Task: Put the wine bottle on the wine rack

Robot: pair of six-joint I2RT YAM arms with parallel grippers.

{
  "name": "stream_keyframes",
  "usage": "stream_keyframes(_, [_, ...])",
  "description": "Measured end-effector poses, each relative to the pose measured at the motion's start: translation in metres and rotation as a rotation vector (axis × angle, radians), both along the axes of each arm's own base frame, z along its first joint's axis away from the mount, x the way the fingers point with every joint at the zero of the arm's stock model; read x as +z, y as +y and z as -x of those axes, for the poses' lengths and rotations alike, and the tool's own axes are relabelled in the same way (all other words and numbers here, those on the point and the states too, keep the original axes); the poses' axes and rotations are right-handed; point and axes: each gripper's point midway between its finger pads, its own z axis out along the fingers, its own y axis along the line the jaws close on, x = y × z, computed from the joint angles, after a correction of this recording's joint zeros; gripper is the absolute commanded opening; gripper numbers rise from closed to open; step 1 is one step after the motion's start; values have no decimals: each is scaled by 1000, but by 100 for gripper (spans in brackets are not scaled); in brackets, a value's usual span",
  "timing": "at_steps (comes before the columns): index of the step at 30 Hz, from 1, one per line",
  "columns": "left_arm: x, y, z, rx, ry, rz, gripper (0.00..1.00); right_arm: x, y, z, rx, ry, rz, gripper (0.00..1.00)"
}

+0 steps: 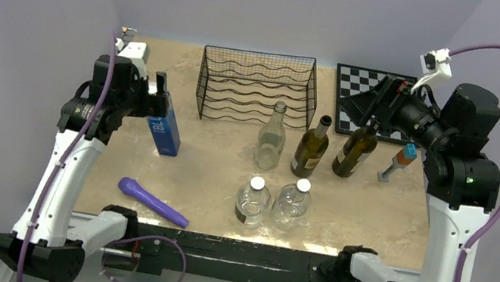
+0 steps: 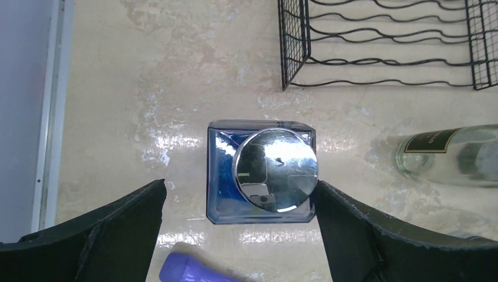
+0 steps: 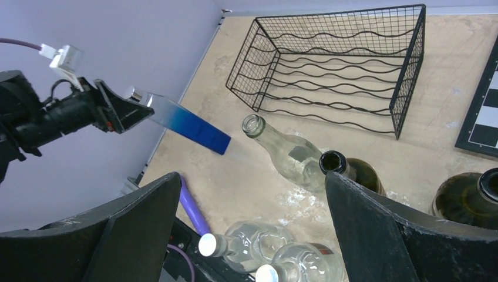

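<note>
near wine rack [image 2: 293, 41], chrome-capped blue bottle [image 2: 261, 173]

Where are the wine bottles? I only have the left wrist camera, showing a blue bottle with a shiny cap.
Observer: An olive-green wine bottle and a darker wine bottle stand uncorked in front of the wine rack.
Operator: Where's the right gripper?
Observer: The right gripper hangs open above those two bottles.
Operator: Anything behind it?
Observer: A chessboard lies flat beside the rack, on its right.
</note>
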Motion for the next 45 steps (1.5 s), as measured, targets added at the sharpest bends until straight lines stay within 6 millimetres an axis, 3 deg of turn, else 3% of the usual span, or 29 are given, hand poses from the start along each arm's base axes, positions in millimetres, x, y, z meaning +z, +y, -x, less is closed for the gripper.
stream_keyframes(6, [-27, -10, -11, -82, 25, -12, 98, 1, 0, 1, -1, -7, 1, 98])
stream_keyframes(16, [-28, -14, -22, -133, -12, -38, 72, -3, -1, -1, -2, 0, 10, 99])
stream_keyframes(23, [-29, -16, -23, -147, -22, -50, 60, -2, 0, -5, 11, -18, 18, 99])
stream_keyframes(24, [-29, -15, -23, -149, -23, -53, 52, -2, 1, -5, 14, -23, 19, 99])
stream_keyframes(28, [-29, -16, -23, -157, -25, -57, 0, 2, 5, -3, 56, -56, 25, 99])
stream_keyframes(38, [-19, -23, -13, -212, 52, -59, 0, 6, 38, 15, 254, -155, 53, 99])
stream_keyframes(40, [-7, -27, -8, -235, 50, -49, 0, 5, 45, 21, 290, -179, 58, 99])
stream_keyframes(45, [48, -42, 1, -315, -54, -2, 0, 7, 62, 37, 379, -256, 49, 99])
